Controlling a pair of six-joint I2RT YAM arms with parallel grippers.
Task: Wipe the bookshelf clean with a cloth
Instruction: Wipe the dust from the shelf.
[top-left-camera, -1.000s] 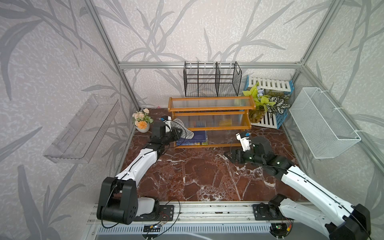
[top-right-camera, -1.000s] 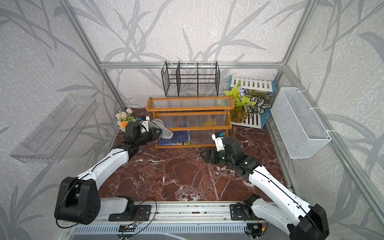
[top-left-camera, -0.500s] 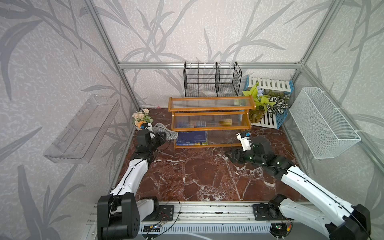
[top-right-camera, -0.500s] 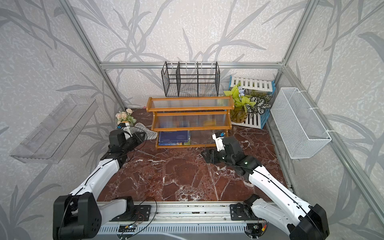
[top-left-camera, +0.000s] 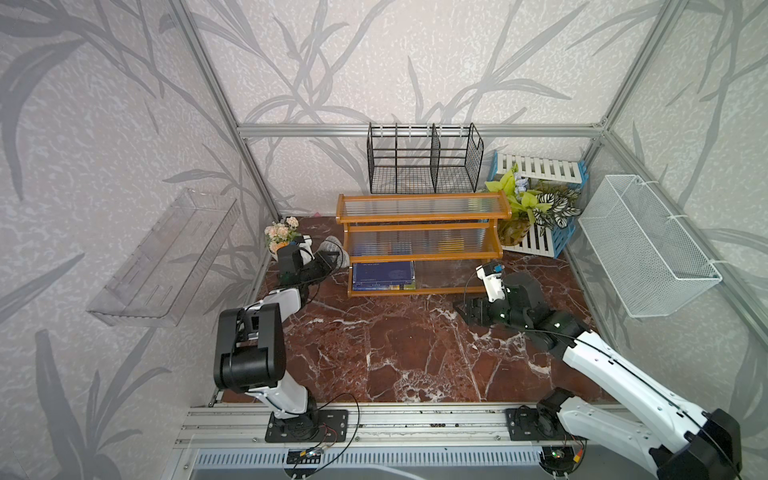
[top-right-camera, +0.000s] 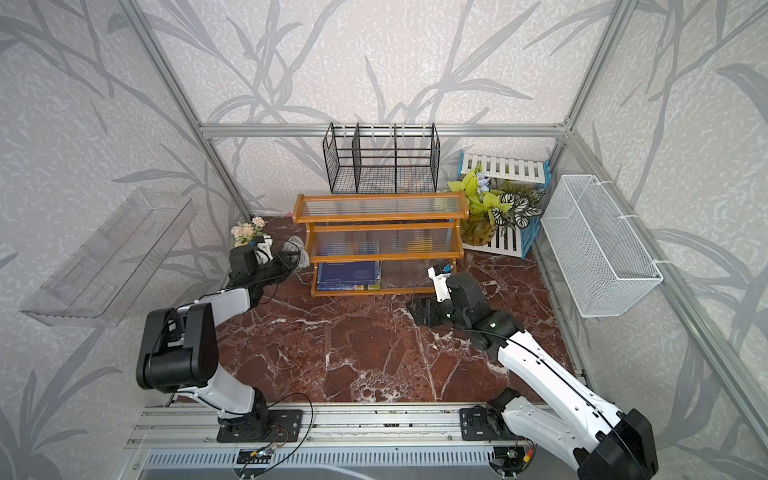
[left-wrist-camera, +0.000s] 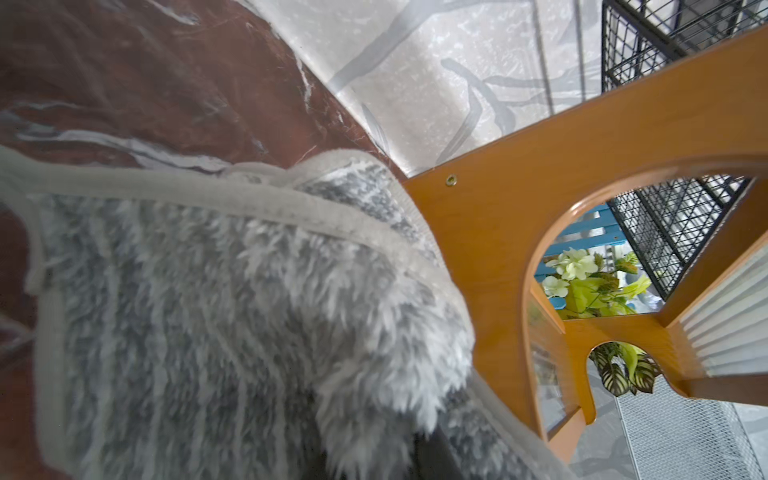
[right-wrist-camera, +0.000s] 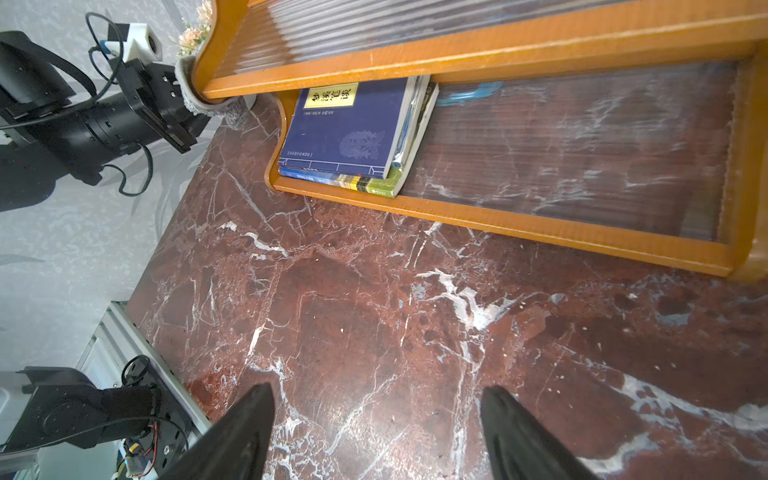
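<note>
Bimanual workcell with the bookshelf taken as the reference. The three-tier orange-brown rack is seen in both top views standing on the red marble tabletop, near the back wall.

The cloth, a grey, fluffy rag with pale stripes and a stitched hem, is shown at the bookshelf's end panel on the left arm's side. It is laid against that panel's outer face at about the height of the middle tier. The cloth is clamped in the left gripper, whose jaws are closed narrowly on it. Most of the left wrist view is filled by the draped fabric, so the fingertips themselves are largely hidden.

The right gripper is held well above the marble in front of the bookshelf's lowest tier, towards the end on the right arm's side. Its two black fingers are spread wide, with only bare marble between them.

A small stack of books, the top one dark blue, is laid flat on the lowest tier at the end nearer the cloth. A black wire rack is set behind the bookshelf. A small pot of pale flowers is placed just beyond the cloth's end of the bookshelf. A leafy plant stands at the opposite end.
</note>
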